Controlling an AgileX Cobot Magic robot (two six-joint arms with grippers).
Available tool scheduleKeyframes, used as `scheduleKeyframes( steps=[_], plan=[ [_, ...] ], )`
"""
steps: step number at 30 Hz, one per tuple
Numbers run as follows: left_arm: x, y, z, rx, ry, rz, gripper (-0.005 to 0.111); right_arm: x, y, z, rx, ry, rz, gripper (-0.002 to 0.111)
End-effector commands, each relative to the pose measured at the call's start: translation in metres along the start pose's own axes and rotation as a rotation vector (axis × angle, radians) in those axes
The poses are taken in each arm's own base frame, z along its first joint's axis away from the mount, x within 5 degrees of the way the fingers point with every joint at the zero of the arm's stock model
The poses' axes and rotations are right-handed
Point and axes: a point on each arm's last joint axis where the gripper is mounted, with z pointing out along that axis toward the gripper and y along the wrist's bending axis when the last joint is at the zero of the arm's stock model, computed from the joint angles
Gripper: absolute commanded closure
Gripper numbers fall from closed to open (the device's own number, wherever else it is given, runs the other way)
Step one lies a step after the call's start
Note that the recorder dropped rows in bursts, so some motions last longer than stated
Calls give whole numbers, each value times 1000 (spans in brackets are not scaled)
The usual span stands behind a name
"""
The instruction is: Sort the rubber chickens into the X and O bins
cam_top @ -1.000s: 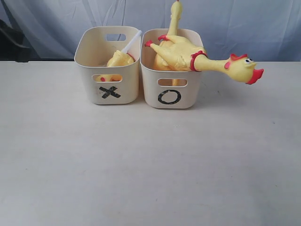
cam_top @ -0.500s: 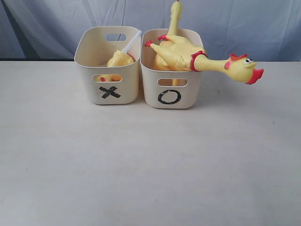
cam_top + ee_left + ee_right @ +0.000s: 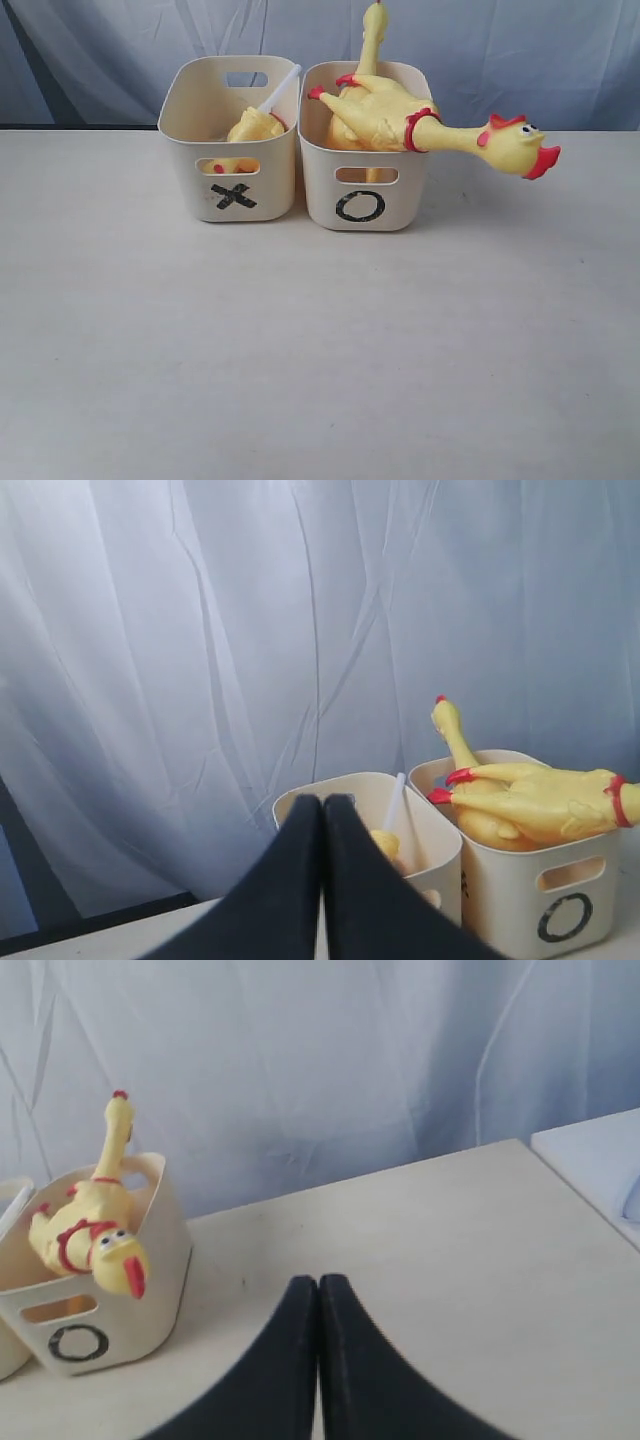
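Exterior view: X bin (image 3: 190, 150) and O bin (image 3: 322, 190) stand side by side at upper centre of the frame on the pale counter (image 3: 300, 350), with the X bin on the left. In the X bin lies a head-and-neck piece (image 3: 255, 126), its white tube (image 3: 282, 85) slanting toward the upper right; more yellow shows through the front slot. One whole chicken (image 3: 385, 115) lies across the top of the O bin, neck and head hanging out past the right rim. A second chicken (image 3: 373, 35) pokes its neck straight up behind. Left wrist view: left hand (image 3: 322, 810), dark fingers pressed together, empty, with both bins beyond it. Right wrist view: right hand (image 3: 318, 1290) closed likewise, holding nothing, over counter, well apart from the O bin (image 3: 165, 1260).
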Motion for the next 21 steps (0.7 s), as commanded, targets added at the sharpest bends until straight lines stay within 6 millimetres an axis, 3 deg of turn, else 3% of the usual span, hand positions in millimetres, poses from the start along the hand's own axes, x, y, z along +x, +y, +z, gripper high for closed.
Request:
scheduleKeyframes(
  steps=[1,8,21],
  plan=[
    [4,2,-7,-43,-57,-24,107,2,-10,-17,76,-86,47,108],
    [14,3,-14,-62,-78,-41,107,7,-21,-41,122,-194,108,108],
    [18,0,-13,-38,-44,-15,107,6,-21,-41,128,-199,112,108]
  ],
)
